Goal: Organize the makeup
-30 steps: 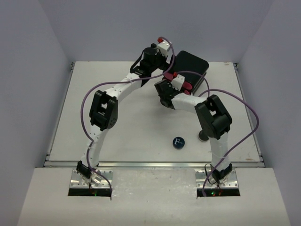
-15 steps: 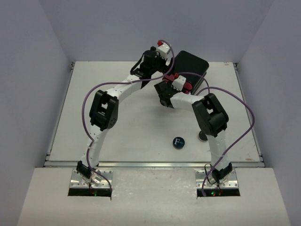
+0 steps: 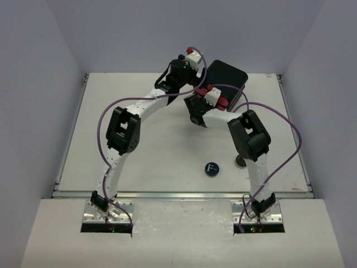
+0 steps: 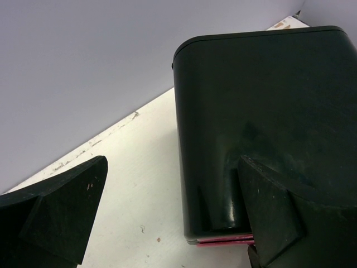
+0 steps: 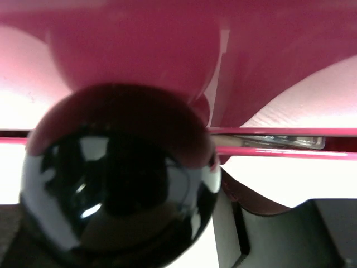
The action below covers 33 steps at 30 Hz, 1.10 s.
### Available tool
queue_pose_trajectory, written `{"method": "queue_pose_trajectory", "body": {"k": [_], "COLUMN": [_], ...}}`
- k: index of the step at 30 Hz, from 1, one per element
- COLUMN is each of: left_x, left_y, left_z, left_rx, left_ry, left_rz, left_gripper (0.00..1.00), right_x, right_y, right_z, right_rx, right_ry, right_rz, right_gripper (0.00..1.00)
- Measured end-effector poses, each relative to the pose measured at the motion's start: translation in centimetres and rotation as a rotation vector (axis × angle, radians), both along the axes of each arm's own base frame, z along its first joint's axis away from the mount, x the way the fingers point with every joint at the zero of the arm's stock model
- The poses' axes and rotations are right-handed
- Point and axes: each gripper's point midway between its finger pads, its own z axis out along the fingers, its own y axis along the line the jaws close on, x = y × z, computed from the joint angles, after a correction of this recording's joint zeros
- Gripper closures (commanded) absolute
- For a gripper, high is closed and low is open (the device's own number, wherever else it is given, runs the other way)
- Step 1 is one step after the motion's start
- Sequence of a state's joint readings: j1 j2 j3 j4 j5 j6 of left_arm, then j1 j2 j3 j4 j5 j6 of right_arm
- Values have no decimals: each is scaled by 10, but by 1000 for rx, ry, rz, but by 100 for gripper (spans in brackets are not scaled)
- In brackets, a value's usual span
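Knob (image 5: 120, 178) on pink drawer (image 5: 139, 33), left end effector (image 4: 173, 167) spread

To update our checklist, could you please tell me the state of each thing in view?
Box: upright, drawers' state unclear.
Drawer knob: close before the right jaws, grip unclear.
Blue compact: closed, flat on table, untouched.
Black compact: on table, partly hidden by right arm.
Left jaws: open wide at the box.
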<state>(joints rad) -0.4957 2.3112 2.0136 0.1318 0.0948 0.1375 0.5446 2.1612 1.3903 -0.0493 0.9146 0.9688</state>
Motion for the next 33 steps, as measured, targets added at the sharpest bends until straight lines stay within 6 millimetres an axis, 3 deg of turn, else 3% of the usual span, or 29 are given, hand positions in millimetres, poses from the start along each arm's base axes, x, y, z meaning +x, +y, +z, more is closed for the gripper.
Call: {"method": "queue_pose_trajectory", "body": {"k": [33], "left_x": [0], "left_y": [0], "left_z": [-1], "left_rx": [-8], "left_ry": [8], "left_rz": [7], "left_gripper": [1], "right_x": [-7], "right_y": [2], "right_z": [-2], "right_rx": [33], "right_ry": [28], "right_rz": [-37], "right_gripper": [53]}}
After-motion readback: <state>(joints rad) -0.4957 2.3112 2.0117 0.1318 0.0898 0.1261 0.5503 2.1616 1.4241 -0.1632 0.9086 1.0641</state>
